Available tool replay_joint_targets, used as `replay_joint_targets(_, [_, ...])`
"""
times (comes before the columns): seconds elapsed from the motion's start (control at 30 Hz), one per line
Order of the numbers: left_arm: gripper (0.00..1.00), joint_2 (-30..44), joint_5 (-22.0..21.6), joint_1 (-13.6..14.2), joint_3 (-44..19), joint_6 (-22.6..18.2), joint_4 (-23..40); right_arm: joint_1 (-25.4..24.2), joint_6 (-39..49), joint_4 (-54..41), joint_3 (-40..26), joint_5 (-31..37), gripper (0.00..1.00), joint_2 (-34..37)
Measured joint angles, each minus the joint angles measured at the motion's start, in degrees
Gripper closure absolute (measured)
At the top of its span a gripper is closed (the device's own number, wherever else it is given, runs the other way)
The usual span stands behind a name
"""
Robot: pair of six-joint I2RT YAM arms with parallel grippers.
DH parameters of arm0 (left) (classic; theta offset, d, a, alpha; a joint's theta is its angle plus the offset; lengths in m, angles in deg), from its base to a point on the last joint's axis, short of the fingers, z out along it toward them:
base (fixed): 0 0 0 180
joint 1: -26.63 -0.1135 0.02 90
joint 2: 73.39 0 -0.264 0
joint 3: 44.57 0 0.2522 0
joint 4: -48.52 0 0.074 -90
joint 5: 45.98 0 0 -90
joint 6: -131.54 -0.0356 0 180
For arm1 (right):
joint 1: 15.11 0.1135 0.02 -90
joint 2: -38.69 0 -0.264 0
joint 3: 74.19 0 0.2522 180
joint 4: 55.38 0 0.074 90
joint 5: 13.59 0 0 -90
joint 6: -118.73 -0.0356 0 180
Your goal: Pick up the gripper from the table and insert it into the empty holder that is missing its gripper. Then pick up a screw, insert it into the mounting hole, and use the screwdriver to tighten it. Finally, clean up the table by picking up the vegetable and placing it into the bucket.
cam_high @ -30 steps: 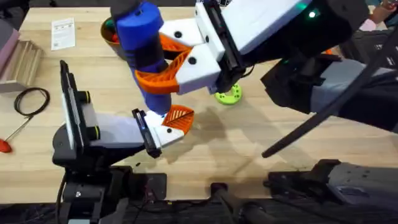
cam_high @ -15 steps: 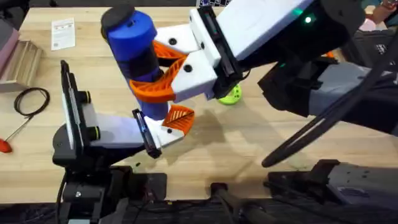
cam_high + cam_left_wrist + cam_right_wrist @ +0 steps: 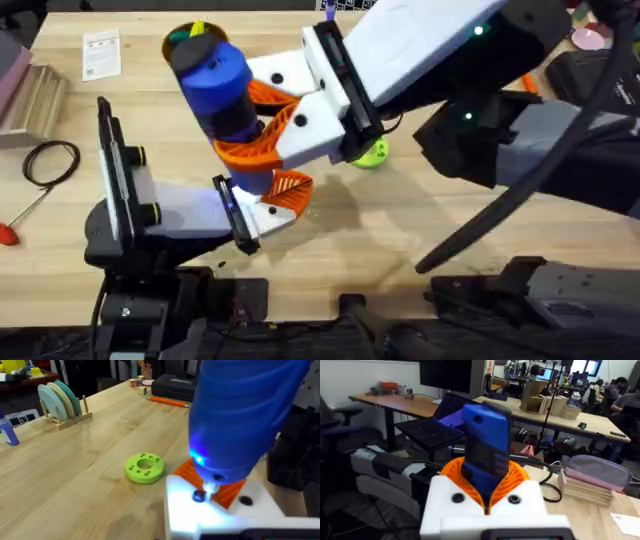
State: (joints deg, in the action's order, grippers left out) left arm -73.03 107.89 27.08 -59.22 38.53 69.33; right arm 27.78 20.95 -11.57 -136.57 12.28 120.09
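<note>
Robotics lab or shared workshop-office. Light wood workbench [image 3: 75, 460] for the robot; behind it more wooden desks [image 3: 410, 405], a dark monitor [image 3: 452, 375], an open laptop [image 3: 437, 427], an office chair [image 3: 340, 422]. Shelves and clutter at the back, people seated at a far desk [image 3: 615, 392]. Cables [image 3: 50, 160] and tools lie on the bench.

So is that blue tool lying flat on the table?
No, the right claw grips the screwdriver upright, its tip down by the left claw.

Overhead looks down, both wrist cams close on screwdriver [image 3: 222, 90]
</note>
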Motion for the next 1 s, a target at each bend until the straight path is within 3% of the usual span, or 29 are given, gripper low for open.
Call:
replay_joint_targets(0.43, [0.997,0.0,0.0,0.0,0.0,0.0,0.0,0.0,-1.3,8.0,0.0,-0.2,0.981,0.0])
replay_joint_targets(1.0, [0.997,0.0,0.0,0.0,0.0,0.0,0.0,-0.3,-0.7,1.3,0.1,-0.2,0.981,0.0])
